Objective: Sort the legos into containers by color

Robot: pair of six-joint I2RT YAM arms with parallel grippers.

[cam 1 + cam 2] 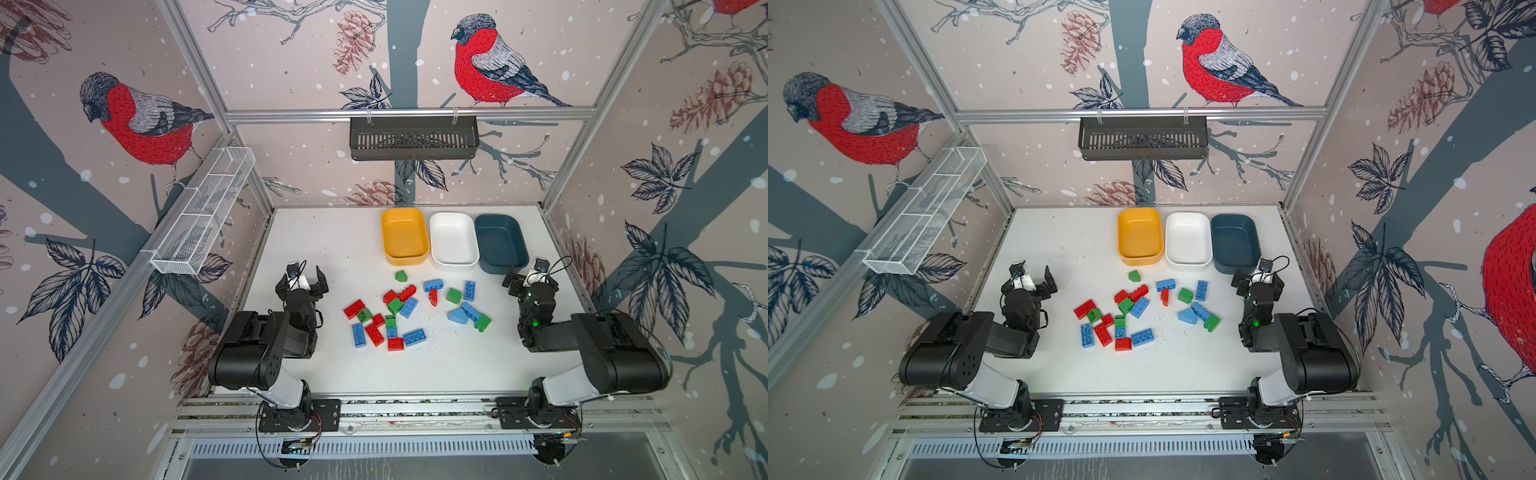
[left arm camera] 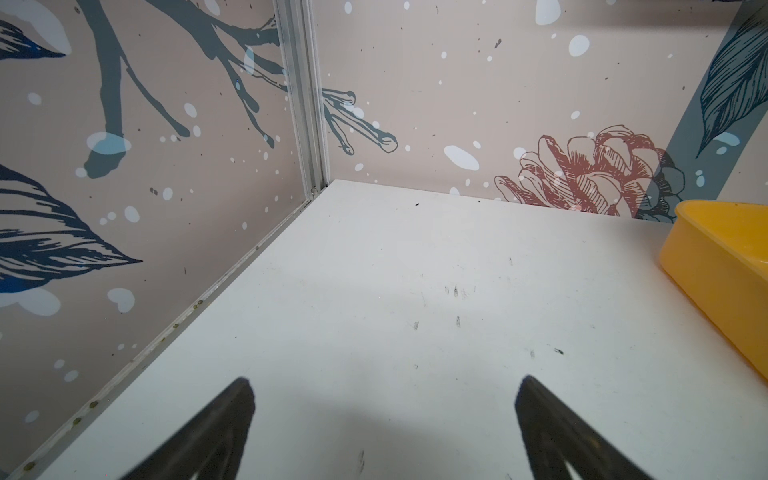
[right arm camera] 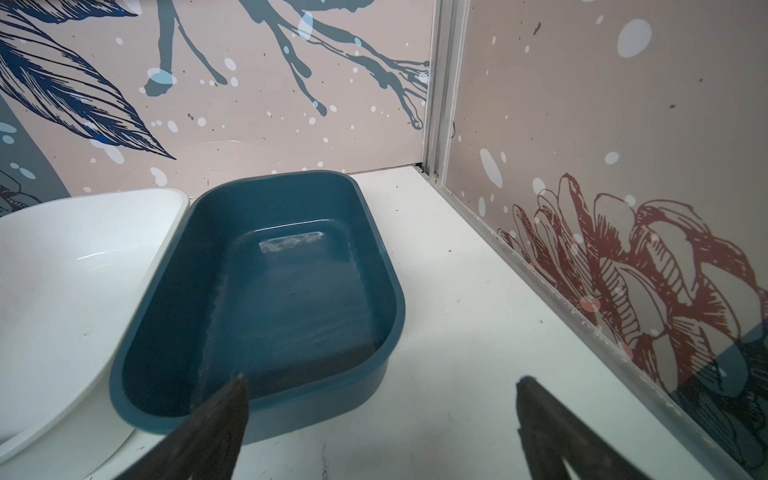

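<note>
- Nothing is sorted yet: the mustard yellow plastic tub (image 1: 404, 232), the white plastic tub (image 1: 453, 235) and the dark teal plastic tub (image 1: 498, 239) stand empty.
- We see all the small red, blue and green studded plastic bricks (image 1: 408, 307) lying loose on the white table (image 1: 316, 241).
- Our left hand (image 1: 306, 279) and right hand (image 1: 528, 278) gape wide, holding nothing.

The left gripper (image 2: 384, 388) hangs spread-jawed over bare white table (image 2: 415, 291) (faintly scuffed); mustard-yellow tub (image 2: 723, 266) at the edge.
</note>
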